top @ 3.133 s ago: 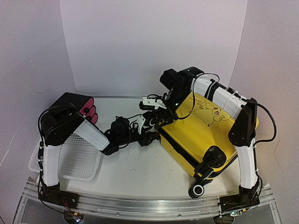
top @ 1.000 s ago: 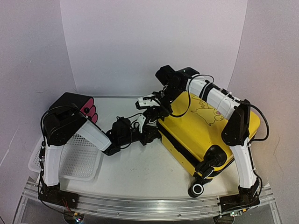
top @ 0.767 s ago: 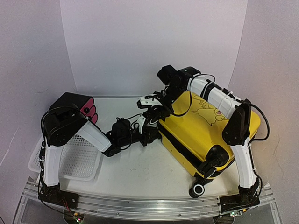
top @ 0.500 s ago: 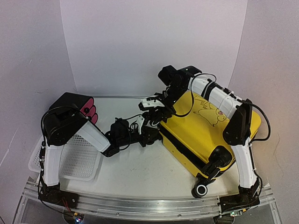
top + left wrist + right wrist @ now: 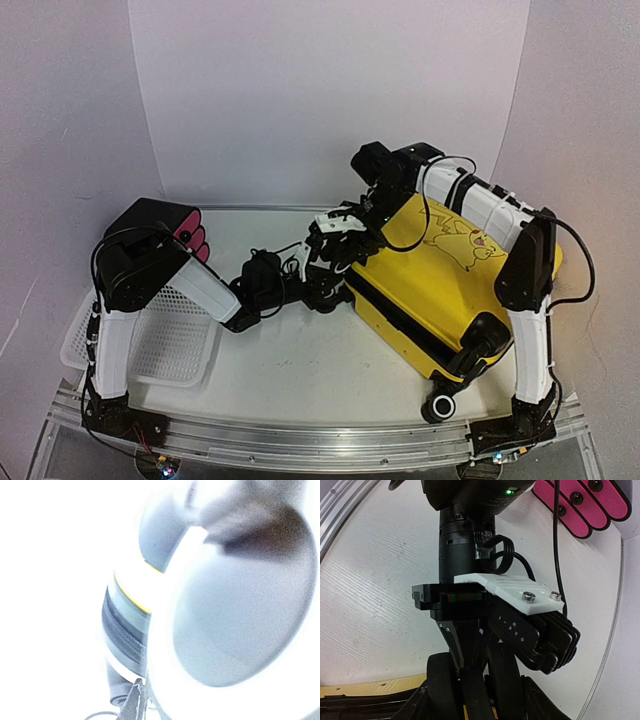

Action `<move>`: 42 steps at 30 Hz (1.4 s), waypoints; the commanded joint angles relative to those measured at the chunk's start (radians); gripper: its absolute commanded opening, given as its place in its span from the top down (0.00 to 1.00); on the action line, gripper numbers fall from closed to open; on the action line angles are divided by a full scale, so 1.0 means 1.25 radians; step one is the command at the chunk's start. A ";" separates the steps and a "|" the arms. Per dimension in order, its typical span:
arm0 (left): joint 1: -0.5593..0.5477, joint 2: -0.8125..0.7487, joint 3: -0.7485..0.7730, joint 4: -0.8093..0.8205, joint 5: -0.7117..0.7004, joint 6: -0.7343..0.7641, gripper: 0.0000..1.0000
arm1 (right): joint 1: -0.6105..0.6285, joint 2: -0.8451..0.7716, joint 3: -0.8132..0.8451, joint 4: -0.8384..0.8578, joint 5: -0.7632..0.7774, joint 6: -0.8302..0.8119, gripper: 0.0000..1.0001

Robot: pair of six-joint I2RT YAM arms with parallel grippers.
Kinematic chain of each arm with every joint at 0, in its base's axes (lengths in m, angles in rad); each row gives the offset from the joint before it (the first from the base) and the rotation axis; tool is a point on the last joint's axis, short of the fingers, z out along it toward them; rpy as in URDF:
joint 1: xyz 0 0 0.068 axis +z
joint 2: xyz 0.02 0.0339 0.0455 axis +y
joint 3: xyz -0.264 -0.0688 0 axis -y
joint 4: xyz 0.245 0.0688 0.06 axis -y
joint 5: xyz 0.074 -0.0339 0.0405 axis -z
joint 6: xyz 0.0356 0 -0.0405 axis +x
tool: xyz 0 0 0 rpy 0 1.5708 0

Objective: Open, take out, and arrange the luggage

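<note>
The luggage [image 5: 440,290] is a yellow hard-shell suitcase lying closed on its back at the right, with its black zipper band [image 5: 122,630] facing left. My right gripper [image 5: 345,250] reaches over the lid to the far left corner. There its jaws [image 5: 475,711] sit half open around the black twin wheel [image 5: 442,685]. My left gripper [image 5: 330,287] meets the same corner from the left. Its tips [image 5: 135,700] are nearly shut on a part of the suitcase there; glare hides which part. The left gripper's fingers [image 5: 470,650] point almost level toward the corner.
A white mesh basket [image 5: 165,340] lies at the near left. Behind it stands a black case with pink round ends [image 5: 165,225], also in the right wrist view [image 5: 580,500]. The suitcase's near wheel [image 5: 440,408] sits close to the metal rail [image 5: 300,440].
The suitcase and my right arm have shifted to the right, and the near wheel has rolled right toward the rail. The left gripper stayed in place, now nearly shut at the corner.
</note>
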 commanded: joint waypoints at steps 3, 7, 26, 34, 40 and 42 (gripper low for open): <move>0.051 -0.023 0.013 -0.052 -0.143 -0.033 1.00 | -0.012 -0.113 -0.062 -0.283 -0.164 0.041 1.00; 0.056 -0.002 0.066 -0.098 -0.162 -0.065 1.00 | 0.002 -0.136 -0.107 -0.282 -0.170 0.037 1.00; 0.115 0.084 0.235 -0.168 -0.178 -0.229 1.00 | 0.022 -0.185 -0.175 -0.272 -0.285 0.052 1.00; 0.084 0.133 0.330 -0.223 -0.153 -0.222 1.00 | 0.022 -0.176 -0.188 -0.098 -0.281 0.222 1.00; 0.134 -0.047 0.224 -0.314 -0.101 -0.183 0.65 | 0.021 -0.202 -0.212 0.081 -0.080 0.523 0.18; 0.136 -0.138 0.220 -0.401 -0.094 -0.140 0.56 | 0.021 -0.221 -0.206 0.119 -0.010 0.606 0.02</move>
